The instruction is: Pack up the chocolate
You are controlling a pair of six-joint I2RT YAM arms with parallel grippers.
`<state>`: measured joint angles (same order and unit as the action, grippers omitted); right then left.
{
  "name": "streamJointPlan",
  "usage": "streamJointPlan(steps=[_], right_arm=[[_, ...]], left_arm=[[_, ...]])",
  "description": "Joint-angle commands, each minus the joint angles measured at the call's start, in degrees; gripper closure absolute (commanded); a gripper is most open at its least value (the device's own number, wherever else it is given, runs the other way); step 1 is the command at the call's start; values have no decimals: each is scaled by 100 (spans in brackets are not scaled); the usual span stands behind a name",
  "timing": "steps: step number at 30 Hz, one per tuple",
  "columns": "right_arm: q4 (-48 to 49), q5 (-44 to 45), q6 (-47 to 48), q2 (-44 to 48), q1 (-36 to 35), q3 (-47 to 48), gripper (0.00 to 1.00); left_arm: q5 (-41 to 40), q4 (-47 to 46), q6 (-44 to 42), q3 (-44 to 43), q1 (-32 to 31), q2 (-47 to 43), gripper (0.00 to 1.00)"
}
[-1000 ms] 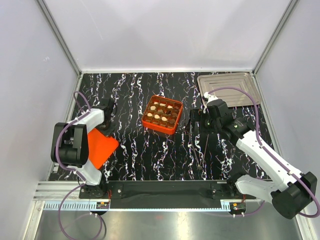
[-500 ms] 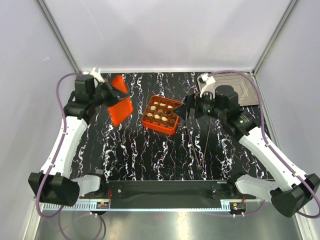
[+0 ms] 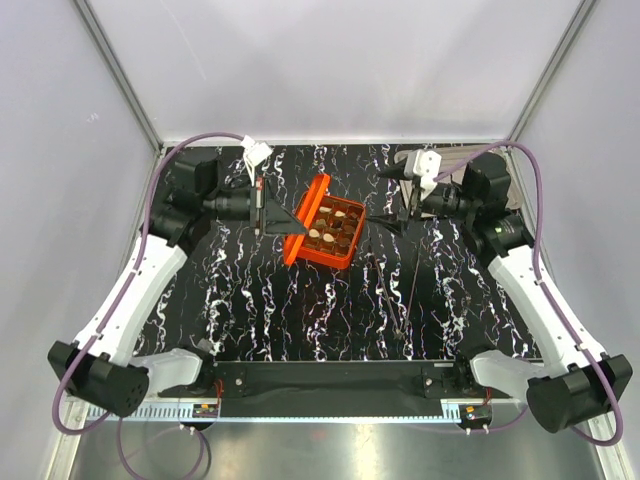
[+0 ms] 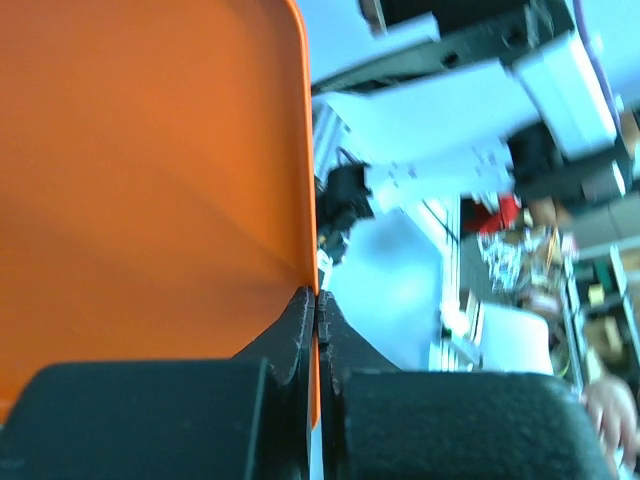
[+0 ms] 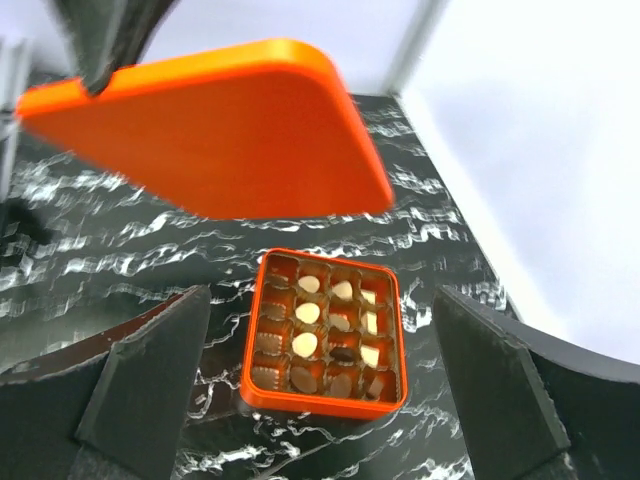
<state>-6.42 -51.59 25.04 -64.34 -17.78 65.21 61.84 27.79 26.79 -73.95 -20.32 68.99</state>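
The orange grid box (image 3: 345, 252) stands open mid-table. The chocolate (image 3: 327, 231), cream and dark pieces, fills its cells; in the right wrist view the cream pieces (image 5: 308, 312) and dark pieces (image 5: 300, 378) lie in the box (image 5: 322, 400). My left gripper (image 3: 285, 225) is shut on the edge of the orange lid (image 3: 312, 205), held tilted above the box's left side. The left wrist view shows the lid (image 4: 150, 180) pinched in that gripper (image 4: 316, 300). The lid (image 5: 220, 140) hangs above the box in the right wrist view. My right gripper (image 3: 388, 198) is open and empty, right of the box.
A silver metal tray (image 3: 455, 152) lies at the back right, mostly hidden by my right arm. A thin dark rod (image 3: 408, 295) lies on the marbled table right of centre. White walls enclose the table on three sides.
My left arm has swung the orange lid from the back left to over the box's left side. My right gripper has risen and moved toward the back of the table.
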Motion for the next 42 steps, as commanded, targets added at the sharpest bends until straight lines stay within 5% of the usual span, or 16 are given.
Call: streamJointPlan(steps=[1,17,31,35,40,41,42], right_arm=[[-1111,-1317,1553,-122,38,720,2],[-2636,-2680,2910,-1116,3,1697,14],[-3673,-2206,3859,-1510,-524,1915,20],[-4288,-2171,4141,-1810,-604,2136,65],[-4290,-1934,4071,-1863,-604,2189,83],[-4089,-1925,3975,-1863,-612,2206,86],[-3930,-1925,3643,-1872,-604,2224,90]], left_arm=[[820,-64,-534,74,-86,-237,100],[557,1097,-1931,-312,-1097,-105,100],[1014,2186,-3152,-1121,-1229,606,100],[857,2300,-3223,-1323,-1229,738,100],[172,2959,-3496,-2008,-1194,1098,100],[-274,2917,-3383,-2235,-1116,1160,93],[-487,2829,-2999,-2325,-1037,1256,76]])
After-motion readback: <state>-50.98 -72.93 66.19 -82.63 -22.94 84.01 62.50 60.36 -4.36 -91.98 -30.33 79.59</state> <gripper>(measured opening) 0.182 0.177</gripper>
